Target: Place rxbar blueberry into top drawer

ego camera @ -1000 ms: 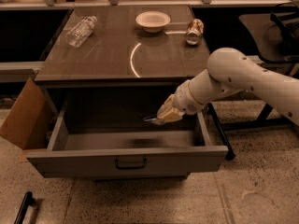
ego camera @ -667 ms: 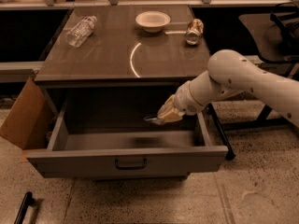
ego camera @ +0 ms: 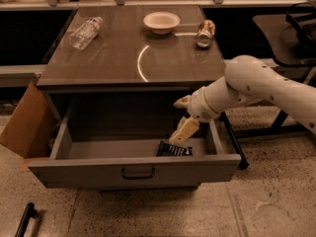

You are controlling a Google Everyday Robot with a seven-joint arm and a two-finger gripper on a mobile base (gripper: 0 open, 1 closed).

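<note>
The rxbar blueberry [ego camera: 174, 150], a dark flat bar with white lettering, lies on the floor of the top drawer [ego camera: 133, 168] near its front right. The drawer is pulled wide open, with a dark bar handle at the centre of its front panel. My gripper [ego camera: 175, 122] is inside the drawer opening just above the bar. Its cream fingers [ego camera: 183, 131] are spread apart and hold nothing. The lower finger hangs right over the bar's upper edge.
On the cabinet top [ego camera: 123, 58] lie a clear plastic bottle [ego camera: 85, 32], a white bowl [ego camera: 161, 21] and a dented can [ego camera: 205, 32]. A cardboard box [ego camera: 22, 125] leans at the cabinet's left. A dark chair [ego camera: 291, 28] stands at the right.
The gripper held the dark bar in the drawer opening before. Now the bar lies on the drawer floor and the fingers are apart above it.
</note>
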